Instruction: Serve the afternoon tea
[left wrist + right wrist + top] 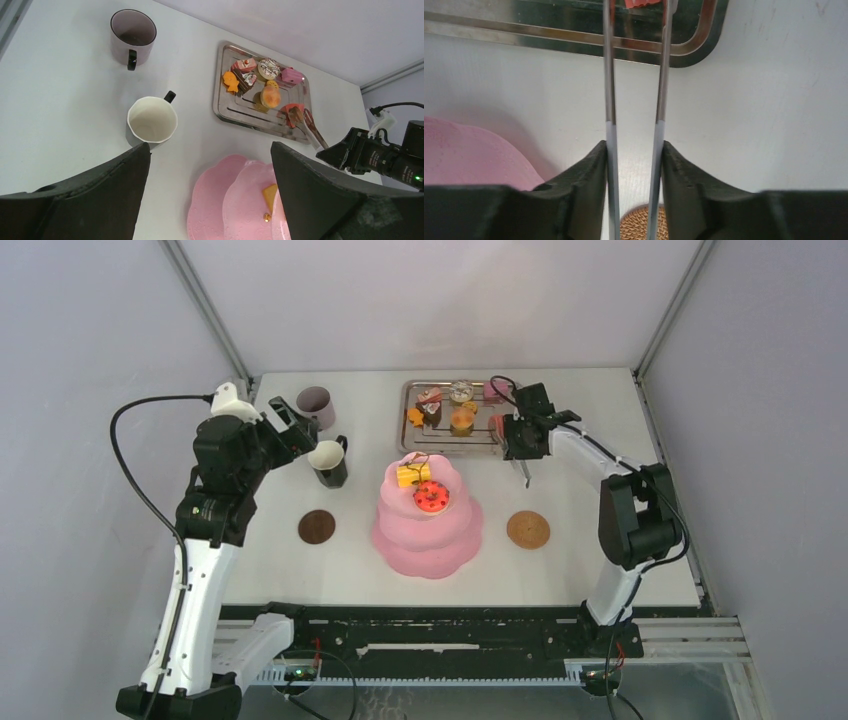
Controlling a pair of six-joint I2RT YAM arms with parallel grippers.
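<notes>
Worktop (600, 560) is bearing the stand (428, 540); behind it, right tool (634, 155) is clamping tongs (609, 75) to pinch a cake (292, 109). Left tool (209, 150) is gaping, idle.

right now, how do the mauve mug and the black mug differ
The mauve mug is mauve outside and dark inside; the black mug is black outside and white inside. The mauve mug stands farther back; the black mug stands nearer the pink stand. Both are upright, look empty and sit off the coasters.
</notes>
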